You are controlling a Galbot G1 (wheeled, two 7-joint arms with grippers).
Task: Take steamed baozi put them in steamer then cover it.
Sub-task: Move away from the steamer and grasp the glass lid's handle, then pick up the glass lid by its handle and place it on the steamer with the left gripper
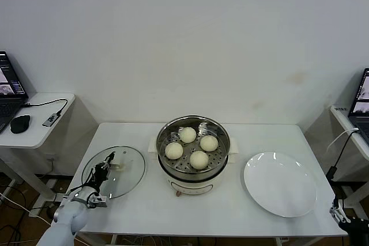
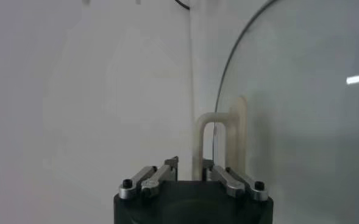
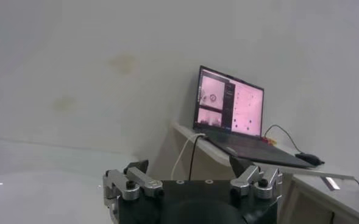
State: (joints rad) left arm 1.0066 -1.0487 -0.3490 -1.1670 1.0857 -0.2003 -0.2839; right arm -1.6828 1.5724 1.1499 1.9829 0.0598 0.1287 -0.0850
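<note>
Several cream-white baozi [image 1: 187, 135] sit on the perforated tray inside the steel steamer [image 1: 221, 133] at the table's middle. The glass cover [image 1: 128, 178] lies on the table left of the steamer. My left gripper [image 1: 105, 169] is over its centre. In the left wrist view the left gripper [image 2: 190, 163] is closing on the cover's cream-white handle [image 2: 219, 131], with the glass cover [image 2: 295, 103] behind it. My right gripper [image 1: 340, 211] is raised off the table's front right corner, and in its own view the right gripper [image 3: 188, 163] stands open and holds nothing.
A bare white plate [image 1: 280, 184] lies right of the steamer. Side tables carry a laptop [image 1: 10, 93] and mouse [image 1: 20, 123] at far left and another laptop [image 3: 231, 109] at far right, with cables trailing off them.
</note>
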